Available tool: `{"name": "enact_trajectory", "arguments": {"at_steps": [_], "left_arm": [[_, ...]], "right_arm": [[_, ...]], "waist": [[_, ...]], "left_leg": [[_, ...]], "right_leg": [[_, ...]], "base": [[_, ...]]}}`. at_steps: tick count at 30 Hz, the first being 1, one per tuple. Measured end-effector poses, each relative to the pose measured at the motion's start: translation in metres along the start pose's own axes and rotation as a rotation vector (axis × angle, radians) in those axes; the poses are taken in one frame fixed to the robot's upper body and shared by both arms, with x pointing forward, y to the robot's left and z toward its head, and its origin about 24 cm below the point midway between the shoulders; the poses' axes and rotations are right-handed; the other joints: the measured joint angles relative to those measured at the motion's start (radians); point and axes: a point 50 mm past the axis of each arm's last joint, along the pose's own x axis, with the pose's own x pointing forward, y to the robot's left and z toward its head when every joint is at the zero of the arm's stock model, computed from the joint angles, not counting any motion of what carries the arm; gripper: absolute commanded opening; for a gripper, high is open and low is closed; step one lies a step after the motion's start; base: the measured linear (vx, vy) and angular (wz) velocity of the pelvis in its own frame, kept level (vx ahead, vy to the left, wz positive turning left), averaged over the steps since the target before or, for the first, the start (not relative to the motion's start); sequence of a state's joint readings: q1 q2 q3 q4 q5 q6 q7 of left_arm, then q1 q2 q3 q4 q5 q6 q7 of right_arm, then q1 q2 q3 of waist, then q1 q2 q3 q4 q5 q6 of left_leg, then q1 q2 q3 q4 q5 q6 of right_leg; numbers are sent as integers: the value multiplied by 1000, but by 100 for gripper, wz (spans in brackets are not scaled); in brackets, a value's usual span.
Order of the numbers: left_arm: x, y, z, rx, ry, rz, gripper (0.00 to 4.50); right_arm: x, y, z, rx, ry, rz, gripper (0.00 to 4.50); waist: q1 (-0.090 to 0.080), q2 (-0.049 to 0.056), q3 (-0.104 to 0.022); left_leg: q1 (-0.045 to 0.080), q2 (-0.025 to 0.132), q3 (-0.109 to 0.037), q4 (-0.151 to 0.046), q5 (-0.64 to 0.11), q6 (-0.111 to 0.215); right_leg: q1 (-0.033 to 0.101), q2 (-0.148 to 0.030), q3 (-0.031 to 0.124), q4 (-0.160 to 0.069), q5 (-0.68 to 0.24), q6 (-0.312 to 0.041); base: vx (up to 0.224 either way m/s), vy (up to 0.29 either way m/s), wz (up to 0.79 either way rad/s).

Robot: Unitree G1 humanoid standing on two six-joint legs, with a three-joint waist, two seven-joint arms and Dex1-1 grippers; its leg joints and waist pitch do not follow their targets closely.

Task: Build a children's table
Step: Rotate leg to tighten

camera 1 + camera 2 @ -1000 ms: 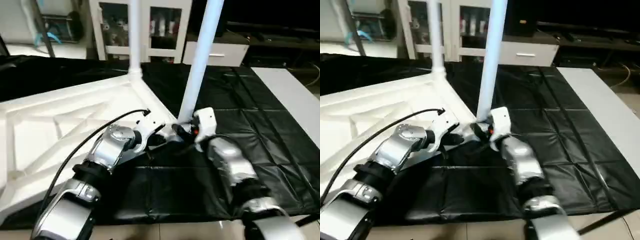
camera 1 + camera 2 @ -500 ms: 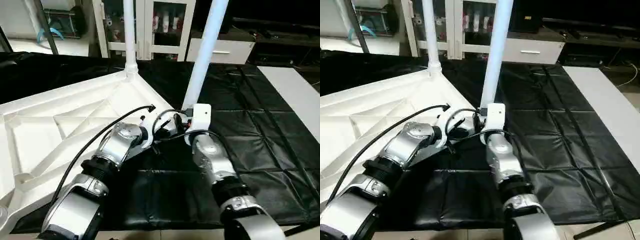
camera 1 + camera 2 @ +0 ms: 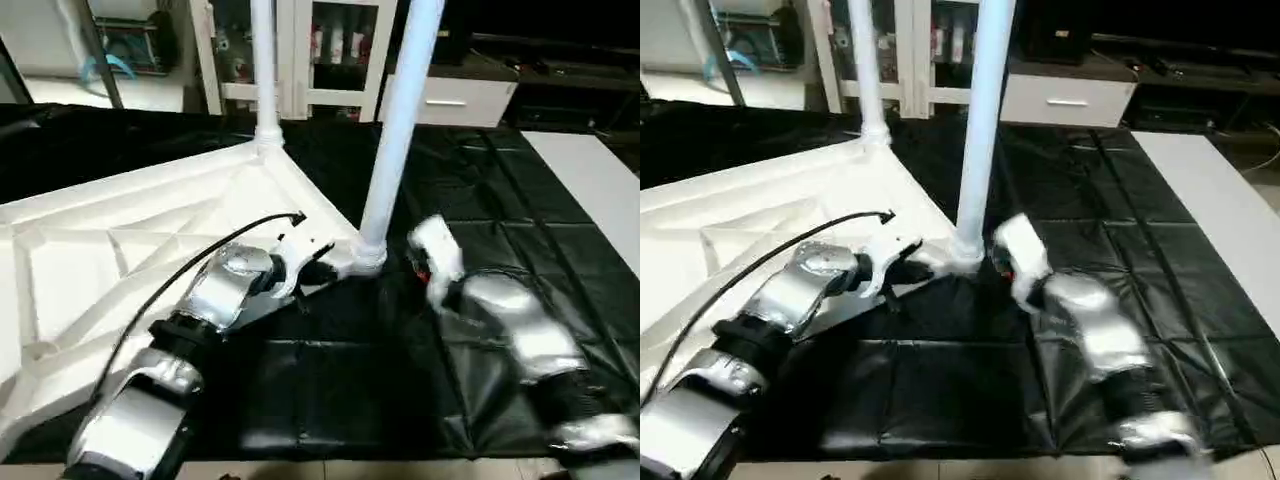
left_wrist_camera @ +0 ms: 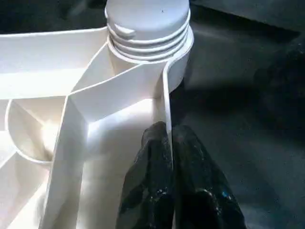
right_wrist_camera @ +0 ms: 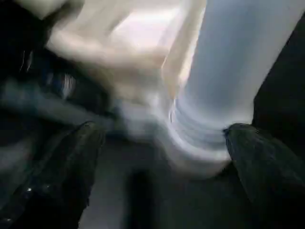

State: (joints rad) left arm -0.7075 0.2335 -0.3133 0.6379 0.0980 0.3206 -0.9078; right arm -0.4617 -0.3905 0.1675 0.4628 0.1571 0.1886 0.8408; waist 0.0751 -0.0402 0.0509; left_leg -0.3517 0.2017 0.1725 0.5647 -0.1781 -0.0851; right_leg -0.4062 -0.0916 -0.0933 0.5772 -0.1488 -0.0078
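Left hand [image 4: 169,138]: we see its fingers pinched on the rim of the white top [image 3: 110,250], which lies ribbed side up on the black desk [image 3: 500,210]. Right hand [image 5: 162,157] stands wide open, empty, just beside the near leg [image 3: 395,140]; a second leg [image 3: 265,70] stands at the far corner

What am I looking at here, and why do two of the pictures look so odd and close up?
This is a humanoid robot building a children's table. Two pictures come from cameras in its head, looking down over its silver forearms. The other two come from a camera on each wrist, hence the close-ups. On the black-covered work table lies the white table top, upside down, ribs showing. Two white legs stand upright in its corner sockets. The left pincer is shut, pinching the top's thin edge wall beside the near leg. The right pincer stands wide open beside that leg's base, gripping nothing.
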Motion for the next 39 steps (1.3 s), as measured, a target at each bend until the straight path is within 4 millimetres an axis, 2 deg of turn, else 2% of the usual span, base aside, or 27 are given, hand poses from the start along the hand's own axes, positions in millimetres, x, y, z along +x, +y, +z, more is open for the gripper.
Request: {"name": "enact_trajectory", "arguments": {"at_steps": [3, 8, 17, 20, 32, 35, 39], "left_arm": [[-5, -6, -3, 15, 13, -89, 0], [-9, -18, -6, 51, 28, -217, 0], [-14, -24, -7, 63, 49, -277, 0], [-15, -24, -7, 60, 54, -275, 0], [-17, -24, -7, 55, 62, -271, 0], [-16, -24, -7, 55, 62, -271, 0], [-16, -24, -7, 55, 61, -272, 0]], "right_arm": [[-11, -4, -2, -28, 37, 65, 444], [-14, 0, 0, -53, 43, 172, 444], [-10, 3, 5, -99, 64, 275, 444], [-7, 1, 1, -96, 91, 276, 406], [-3, 0, -2, -91, 103, 291, 318], [-3, 0, -2, -91, 103, 293, 283], [-3, 1, -2, -90, 102, 299, 275]], "waist": [[12, 0, 0], [29, 1, -1], [35, 1, -1], [32, 1, -1], [25, 1, -1], [25, 1, -1], [25, 1, -1]], "left_leg": [[2, 0, 0, 1, 0, 0], [2, 1, 2, 4, 0, 0], [2, 2, 3, 6, 0, 0], [2, 2, 3, 6, 0, 0], [2, 2, 3, 6, 0, 0], [2, 2, 3, 6, 0, 0], [2, 2, 3, 6, 0, 0]], "right_leg": [[2, 0, 0, 0, 0, 0], [4, -2, 0, 0, 0, 0], [6, -2, 1, 1, 0, 0], [5, -2, 0, 1, 0, 0], [5, -2, 0, 1, 0, 0], [5, -2, 0, 1, 0, 0], [6, -2, 0, 1, 0, 0]], "base": [[0, 0, 0], [0, 0, 0], [0, 0, 0], [0, 0, 0], [0, 0, 0], [0, 0, 0], [0, 0, 0]]}}
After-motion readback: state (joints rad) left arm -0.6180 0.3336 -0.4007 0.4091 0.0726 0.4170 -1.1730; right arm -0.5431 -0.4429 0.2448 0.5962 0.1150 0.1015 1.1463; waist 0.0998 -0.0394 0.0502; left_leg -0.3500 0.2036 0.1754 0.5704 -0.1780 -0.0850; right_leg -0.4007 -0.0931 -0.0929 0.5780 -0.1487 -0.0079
